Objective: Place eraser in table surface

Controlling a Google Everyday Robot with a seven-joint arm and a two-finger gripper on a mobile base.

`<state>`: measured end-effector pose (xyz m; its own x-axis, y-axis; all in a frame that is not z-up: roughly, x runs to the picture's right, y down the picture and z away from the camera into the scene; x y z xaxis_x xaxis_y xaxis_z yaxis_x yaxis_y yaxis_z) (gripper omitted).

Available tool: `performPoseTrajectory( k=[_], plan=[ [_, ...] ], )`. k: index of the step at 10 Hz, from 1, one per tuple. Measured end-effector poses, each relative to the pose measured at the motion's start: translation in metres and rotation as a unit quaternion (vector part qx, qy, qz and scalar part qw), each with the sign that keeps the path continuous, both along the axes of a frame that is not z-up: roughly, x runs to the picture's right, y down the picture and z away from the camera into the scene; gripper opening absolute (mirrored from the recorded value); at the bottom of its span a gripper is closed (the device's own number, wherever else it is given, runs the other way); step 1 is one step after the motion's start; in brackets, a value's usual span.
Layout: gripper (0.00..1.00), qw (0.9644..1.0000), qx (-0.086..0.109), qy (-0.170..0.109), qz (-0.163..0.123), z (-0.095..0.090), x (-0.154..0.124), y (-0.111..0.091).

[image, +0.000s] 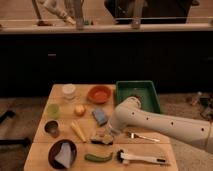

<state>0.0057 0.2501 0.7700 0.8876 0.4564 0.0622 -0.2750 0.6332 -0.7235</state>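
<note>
The eraser (102,138), a low dark block with a tan part, lies on the light wooden table surface (150,148) near its middle front. My white arm reaches in from the right, and its gripper (109,131) is low over the table, right at the eraser's upper right side. I cannot tell whether it touches the eraser. The blue block (100,116) lies just behind the eraser. The green pepper (98,158) lies in front of it.
A green tray (138,93) stands at the back right, behind my arm. There are an orange bowl (99,93), a white cup (69,91), a green cup (53,110), a metal cup (51,128), a yellow piece (77,131), a dark bowl (62,154), a brush (141,159) and a fork (145,136).
</note>
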Motion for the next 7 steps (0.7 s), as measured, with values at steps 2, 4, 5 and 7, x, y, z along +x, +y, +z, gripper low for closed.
performPoseTrajectory(
  k=[2, 4, 5, 7],
  plan=[
    [0.80, 1.0000, 0.000, 0.000, 0.000, 0.0000, 0.0002, 0.0000],
    [0.80, 1.0000, 0.000, 0.001, 0.001, 0.0000, 0.0007, 0.0000],
    [0.80, 1.0000, 0.000, 0.001, 0.001, 0.0000, 0.0007, -0.0001],
    [0.80, 1.0000, 0.000, 0.000, 0.001, 0.0000, 0.0006, -0.0001]
  ],
)
